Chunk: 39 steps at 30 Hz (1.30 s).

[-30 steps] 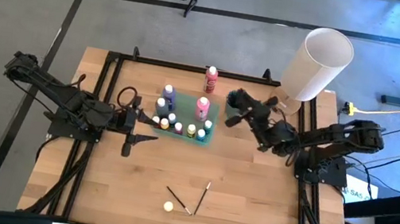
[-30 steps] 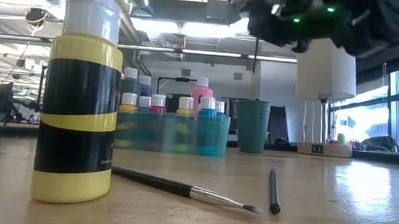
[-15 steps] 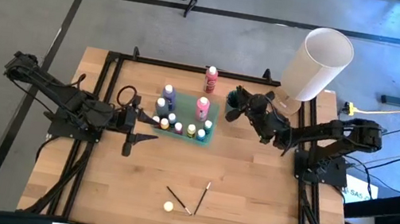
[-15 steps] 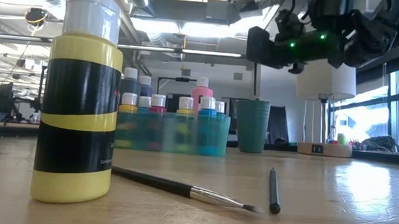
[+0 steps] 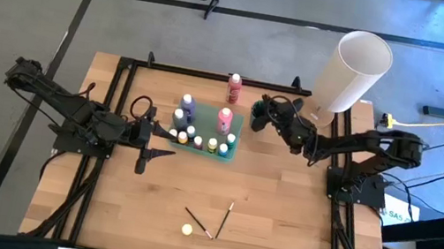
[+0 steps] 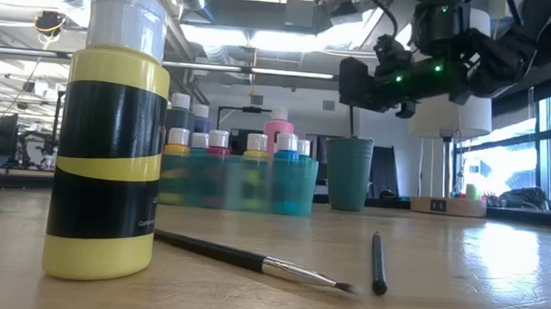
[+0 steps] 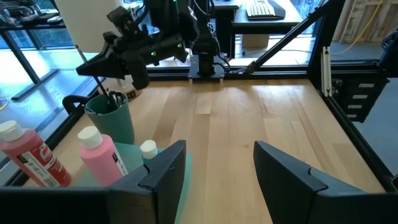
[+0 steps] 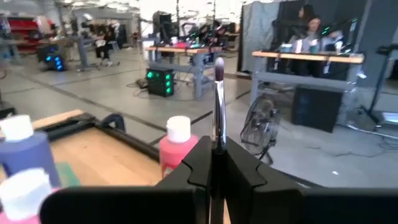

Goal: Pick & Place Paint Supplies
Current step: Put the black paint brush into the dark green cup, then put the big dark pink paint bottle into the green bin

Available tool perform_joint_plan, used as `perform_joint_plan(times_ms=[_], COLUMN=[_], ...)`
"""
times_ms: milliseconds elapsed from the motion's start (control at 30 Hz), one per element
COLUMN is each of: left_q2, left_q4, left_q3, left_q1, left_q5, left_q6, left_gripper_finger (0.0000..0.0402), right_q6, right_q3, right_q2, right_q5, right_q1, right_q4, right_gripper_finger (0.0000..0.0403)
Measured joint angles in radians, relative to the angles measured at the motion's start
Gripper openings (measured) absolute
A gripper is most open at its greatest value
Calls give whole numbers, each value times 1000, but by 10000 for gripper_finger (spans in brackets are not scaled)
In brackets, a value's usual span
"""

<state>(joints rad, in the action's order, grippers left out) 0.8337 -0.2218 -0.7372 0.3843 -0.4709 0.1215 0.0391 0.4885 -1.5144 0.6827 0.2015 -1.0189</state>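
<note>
Wooden surface [image 5: 279, 214] under open workshop lighting. Right tool [image 5: 262, 110] is clenched on a brush [image 8: 218, 93], bristles up, directly above the green cup [image 6: 348, 173]. The brush is judged light, thin and stiff, apt to pivot; hold it mid-handle, clear of the bristles. Left tool [image 7: 214, 171], fingers spread and grasping nothing, waits just beside the bottle tray [image 5: 237, 127]. Two more brushes [image 5: 211, 221] and a yellow bottle [image 6: 108, 138] lie well apart from both tools.
</note>
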Motion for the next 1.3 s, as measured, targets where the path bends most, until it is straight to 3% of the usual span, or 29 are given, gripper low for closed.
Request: perform_joint_plan(times_ms=[400, 733, 1300], left_q2=[0, 0, 0], left_q4=[0, 0, -21], left_q3=[0, 0, 0], left_q1=[0, 0, 0], left_q5=[2, 2, 1], left_q6=[7, 7, 44], left_gripper_finger=[185, 185, 185], right_q6=[58, -6, 2], right_q3=[0, 0, 13], right_q2=[-43, -43, -14], right_q5=[-34, -40, -89], right_q1=[20, 20, -17], right_q4=[49, 84, 63], right_gripper_finger=[28, 38, 221])
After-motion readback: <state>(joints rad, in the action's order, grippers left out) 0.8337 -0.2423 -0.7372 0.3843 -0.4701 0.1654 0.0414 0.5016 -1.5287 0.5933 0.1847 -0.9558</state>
